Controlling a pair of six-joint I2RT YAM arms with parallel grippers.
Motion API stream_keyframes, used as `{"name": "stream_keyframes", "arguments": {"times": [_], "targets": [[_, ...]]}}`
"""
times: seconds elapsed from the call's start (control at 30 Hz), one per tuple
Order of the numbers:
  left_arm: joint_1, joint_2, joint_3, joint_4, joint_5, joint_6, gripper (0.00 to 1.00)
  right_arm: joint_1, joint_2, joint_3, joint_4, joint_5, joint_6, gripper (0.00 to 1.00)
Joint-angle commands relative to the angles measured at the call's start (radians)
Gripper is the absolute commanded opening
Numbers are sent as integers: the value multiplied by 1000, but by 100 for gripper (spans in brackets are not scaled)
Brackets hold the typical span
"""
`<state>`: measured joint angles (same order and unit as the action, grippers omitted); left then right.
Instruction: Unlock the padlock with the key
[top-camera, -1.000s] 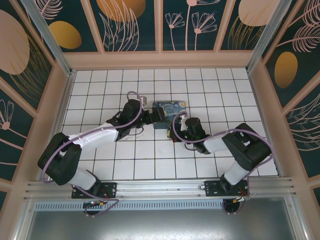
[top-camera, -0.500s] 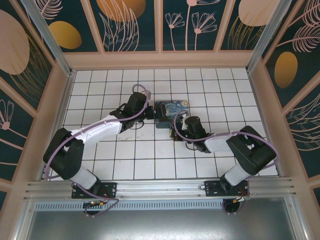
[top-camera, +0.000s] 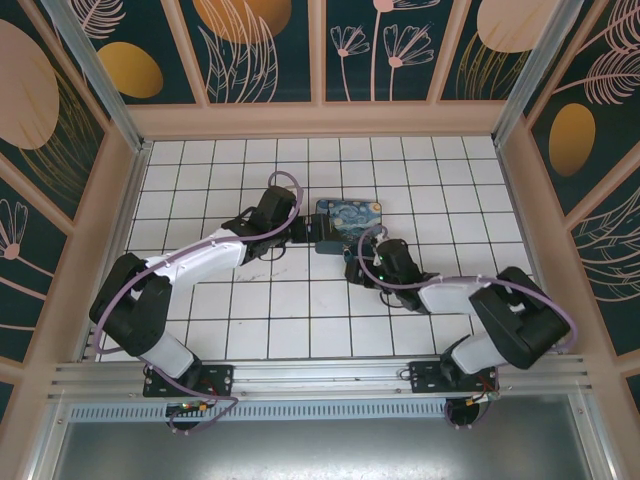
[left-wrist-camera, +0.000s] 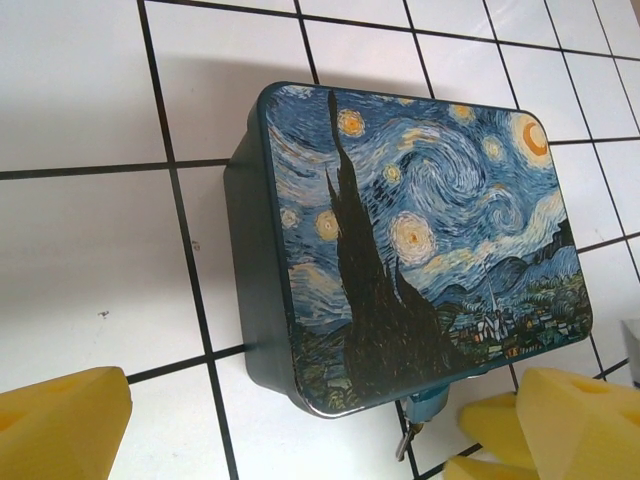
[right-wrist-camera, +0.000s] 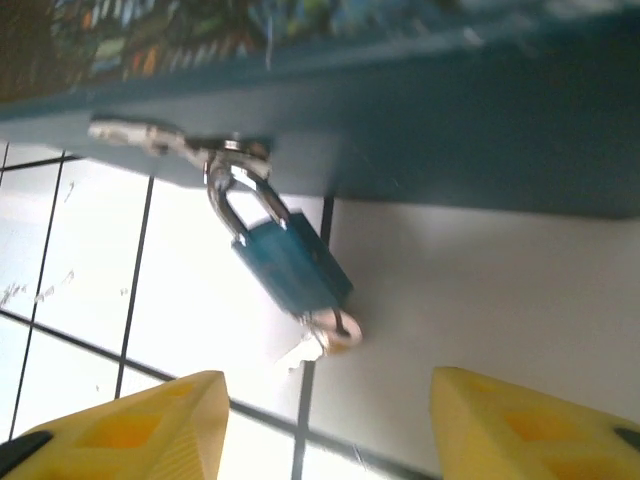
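Between floral walls, white tiles, blue padlock

The padlock hangs from the starry-night box's 6 o'clock side, the key at its lower end.

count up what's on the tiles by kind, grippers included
box: 1
padlock: 1, hanging from the box's hasp
key: 1, at the padlock's lower end, blurred
grippers: 2, the left gripper and the right gripper, both open and holding nothing
total: 5
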<state>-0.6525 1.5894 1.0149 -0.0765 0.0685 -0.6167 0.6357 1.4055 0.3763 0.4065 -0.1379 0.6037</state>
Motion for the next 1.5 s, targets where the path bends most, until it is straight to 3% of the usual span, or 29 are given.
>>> {"name": "stream_keyframes", "arguments": {"times": [0.0,0.2,0.47,0.83,1.2,1.47], "targets": [[7,0,33,-34,-17,33,98,-4,-111,-54,-7,45,40,60],[6,40,121,-116,-83,93,99,-26,-199,-74,16,32,56,63],[6,66,195,-188,-150,154,99,-83,-41,48,49,-26,11,63],[6,47,156,-156,-167,165,99,-220,172,315,1,-178,-99,58],[7,92,221,-125,-183,198,98,-216,131,75,216,-218,-24,55],[7,104,247,-98,-108,176,98,-217,259,97,330,-257,-4,56]]}}
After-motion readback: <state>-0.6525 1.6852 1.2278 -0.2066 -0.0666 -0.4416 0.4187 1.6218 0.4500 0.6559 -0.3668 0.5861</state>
